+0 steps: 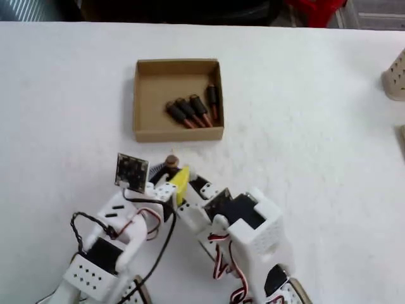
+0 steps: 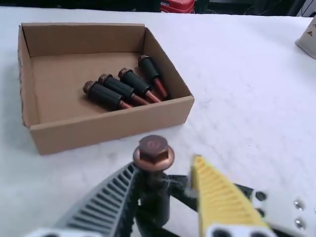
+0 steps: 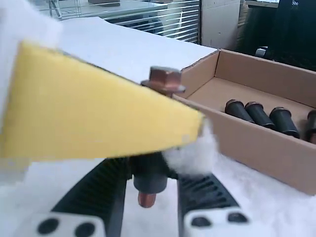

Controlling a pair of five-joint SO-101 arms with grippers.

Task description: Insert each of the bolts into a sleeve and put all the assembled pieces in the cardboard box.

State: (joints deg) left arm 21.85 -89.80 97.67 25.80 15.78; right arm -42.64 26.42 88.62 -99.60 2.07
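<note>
Sleeved bolt [image 2: 153,150] upright, right hand [image 2: 152,183] closed tight around it.

On the white table [image 1: 316,139] stands a beige perforated object [image 1: 395,77].

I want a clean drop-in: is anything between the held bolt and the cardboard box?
Nothing visible does. The bolt sits just short of the near wall of the cardboard box, with only white table between them.

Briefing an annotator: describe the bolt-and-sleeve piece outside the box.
Start at the brown cardboard box. Just outside its wall nearest the arms, the right gripper holds a copper hex-head bolt in a black sleeve. It stands upright; the four like pieces lie flat inside the box.
</note>
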